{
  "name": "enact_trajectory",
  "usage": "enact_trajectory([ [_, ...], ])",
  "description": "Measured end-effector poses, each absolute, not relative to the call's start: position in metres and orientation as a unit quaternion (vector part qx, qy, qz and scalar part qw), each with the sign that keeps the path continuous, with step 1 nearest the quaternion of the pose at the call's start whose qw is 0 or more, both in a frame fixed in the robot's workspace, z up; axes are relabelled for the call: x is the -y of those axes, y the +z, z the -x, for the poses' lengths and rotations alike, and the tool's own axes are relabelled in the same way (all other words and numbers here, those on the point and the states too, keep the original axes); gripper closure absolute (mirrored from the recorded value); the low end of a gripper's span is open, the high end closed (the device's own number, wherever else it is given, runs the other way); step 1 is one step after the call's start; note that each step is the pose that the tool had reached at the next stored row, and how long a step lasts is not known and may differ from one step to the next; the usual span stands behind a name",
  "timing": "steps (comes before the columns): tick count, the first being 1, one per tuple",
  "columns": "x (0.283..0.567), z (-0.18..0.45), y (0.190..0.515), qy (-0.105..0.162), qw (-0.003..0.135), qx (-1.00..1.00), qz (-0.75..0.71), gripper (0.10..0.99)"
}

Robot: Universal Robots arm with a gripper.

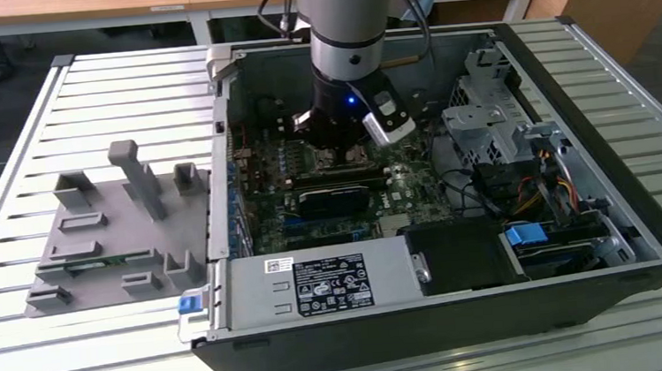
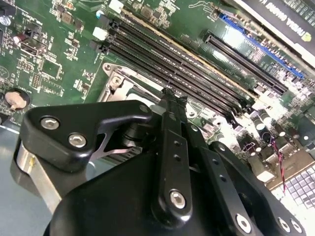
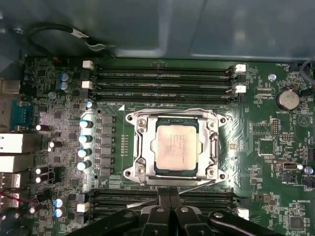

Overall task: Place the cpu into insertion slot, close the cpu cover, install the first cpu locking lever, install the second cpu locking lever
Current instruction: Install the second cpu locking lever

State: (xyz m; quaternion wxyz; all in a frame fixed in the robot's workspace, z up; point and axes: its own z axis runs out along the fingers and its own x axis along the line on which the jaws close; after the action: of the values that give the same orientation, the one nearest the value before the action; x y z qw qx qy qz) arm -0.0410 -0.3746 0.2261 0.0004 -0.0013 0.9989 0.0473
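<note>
In the first wrist view the cpu [image 3: 175, 148], a silvery-beige square, lies in the insertion slot [image 3: 177, 121], whose dark rim shows around it. The silver cpu cover [image 3: 139, 147] lies flat over the chip's edges. One thin wire lever [image 3: 172, 109] runs along one side of the socket. A second wire lever [image 3: 194, 187] slants along the opposite side, ending by my fingertips. My gripper [image 3: 170, 199] is shut just beside that side of the socket, with nothing seen between its fingers. The second wrist view has the gripper [image 2: 172, 97] tip close to the cover's corner [image 2: 120, 81]. In the exterior view the gripper [image 1: 341, 156] reaches down into the computer case.
The green motherboard [image 1: 263, 191] lies inside the open black case [image 1: 436, 319]. Memory slots [image 3: 162, 81] flank the socket on two sides. A black graphics card [image 1: 335, 198], a drive cage [image 1: 492, 128] and loose cables [image 1: 533, 192] stand nearby. A grey fixture [image 1: 110, 229] sits at the exterior view's left.
</note>
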Motion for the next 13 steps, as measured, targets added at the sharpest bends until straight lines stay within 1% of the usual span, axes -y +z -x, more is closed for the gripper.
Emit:
enact_trajectory([
  [6,0.379,0.048,0.225,0.062,0.000,-0.998,0.001,0.980],
  [13,0.383,0.054,0.224,0.068,0.000,-0.998,0.001,0.980],
])
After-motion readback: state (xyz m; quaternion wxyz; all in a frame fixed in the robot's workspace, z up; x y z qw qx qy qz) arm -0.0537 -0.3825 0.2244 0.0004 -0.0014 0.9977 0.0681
